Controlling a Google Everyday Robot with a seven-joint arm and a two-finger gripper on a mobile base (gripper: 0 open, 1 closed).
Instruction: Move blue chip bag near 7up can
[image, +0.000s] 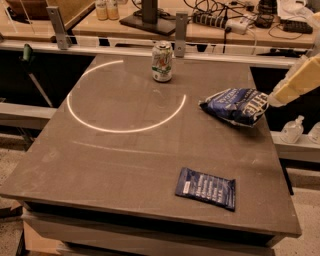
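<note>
Task barely begun. Blue chip bag (234, 105) sits at the right edge of the desk (125, 165), mid-depth, well apart from the 7up can (162, 61). Can stands upright at the far side, left of the bag, on the far rim of a bright ring of light (125, 131) cast on the desk top.

Claw (280, 95) comes in from the right edge of the view, cream-coloured, angled down and left, its tip higher than the bag's right end. Contact or a gap: cannot tell. Open or closed: cannot tell either. No sign that the bag is lifted; it appears to rest on the desk.

Left to do, by my reading: secure the bag, carry it left and far, set it down close to the can.

Bag: dark-blue foil, puffy, crumpled, large white lettering facing up, lying on its side, longer axis roughly left to right. Likely light and yielding under a grip.

A flat dark-blue packet (206, 188) lies near the front right; not the target.
</note>
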